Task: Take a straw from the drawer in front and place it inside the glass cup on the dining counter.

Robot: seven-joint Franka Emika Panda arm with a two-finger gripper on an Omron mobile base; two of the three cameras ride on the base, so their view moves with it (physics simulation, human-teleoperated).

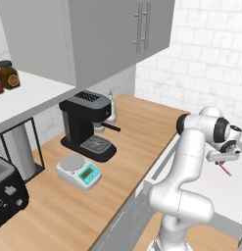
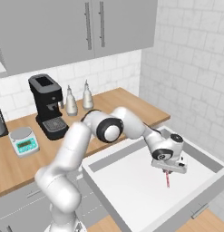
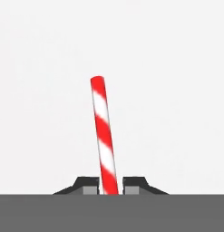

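Observation:
The red-and-white striped straw (image 3: pixel 103 136) stands between my two dark fingertips in the hand view, pointing away toward the pale drawer floor. My gripper (image 2: pixel 168 172) is shut on the straw (image 2: pixel 167 180), which hangs below it over the open drawer (image 2: pixel 131 186). In the left base view the gripper (image 1: pixel 221 162) holds the straw (image 1: pixel 224 169) as a short pink stick above the drawer (image 1: pixel 215 196). The glass cup and the dining counter are out of view.
A black coffee machine (image 1: pixel 85 125) and a small scale (image 1: pixel 79 171) stand on the wood worktop (image 1: pixel 132 137). Two bottles (image 2: pixel 79 102) sit by the tiled wall. Grey wall cabinets (image 2: pixel 77 31) hang above. The drawer's front rim (image 2: pixel 195 199) sticks out into the aisle.

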